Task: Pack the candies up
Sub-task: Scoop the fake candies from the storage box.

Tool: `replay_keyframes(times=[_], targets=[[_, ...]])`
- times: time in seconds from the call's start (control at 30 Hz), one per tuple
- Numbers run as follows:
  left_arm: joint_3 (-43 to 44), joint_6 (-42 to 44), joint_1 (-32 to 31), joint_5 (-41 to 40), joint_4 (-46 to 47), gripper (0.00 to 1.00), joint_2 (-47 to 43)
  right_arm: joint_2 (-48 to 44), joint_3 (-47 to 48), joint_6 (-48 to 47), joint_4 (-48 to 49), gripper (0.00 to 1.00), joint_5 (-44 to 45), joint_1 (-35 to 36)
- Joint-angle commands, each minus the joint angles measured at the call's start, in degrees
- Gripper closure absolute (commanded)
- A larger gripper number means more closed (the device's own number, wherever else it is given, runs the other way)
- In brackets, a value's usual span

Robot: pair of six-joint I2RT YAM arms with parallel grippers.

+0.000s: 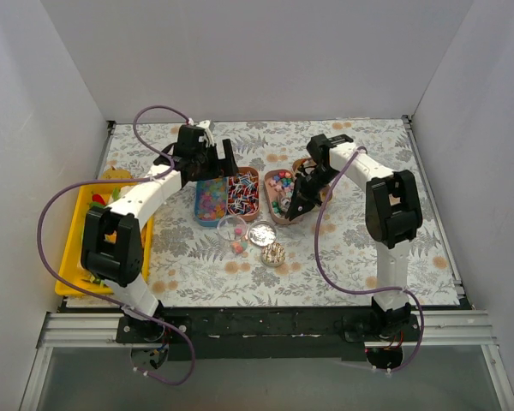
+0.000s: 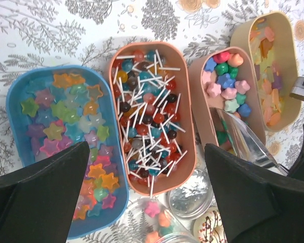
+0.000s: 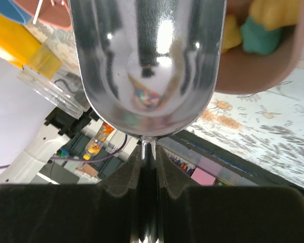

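- floral tablecloth (image 1: pixel 368 248), white walls around.
- right claw (image 3: pixel 148 167) nearly closed, pinching the metal scoop (image 3: pixel 147 66) by its handle; left claw (image 1: pixel 207 161) wide open, empty.
- scoop tip sits in the tray (image 2: pixel 198 96) of candies (image 2: pixel 228 83): likely the scooping step.
- next: load it, lift level, carry to the clear jar (image 1: pixel 233 228).

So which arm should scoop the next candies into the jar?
Right. The right gripper is shut on the metal scoop, its bowl in a candy tray; the left gripper hangs open, empty.
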Motion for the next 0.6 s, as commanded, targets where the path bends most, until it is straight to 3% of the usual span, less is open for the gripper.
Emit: replay_keyframes(times=[0.0,0.57], targets=[[4.9,0.8,0.0,0.1,1.0,0.02,1.2,2.0,3.5,-0.3,-1.7,0.99,6.4,-0.9],[36.0,-2.6,-3.9,4.1,-0.2,0.02,30.9,7.8,9.4,-9.9,-4.5,0.99,20.9,0.1]])
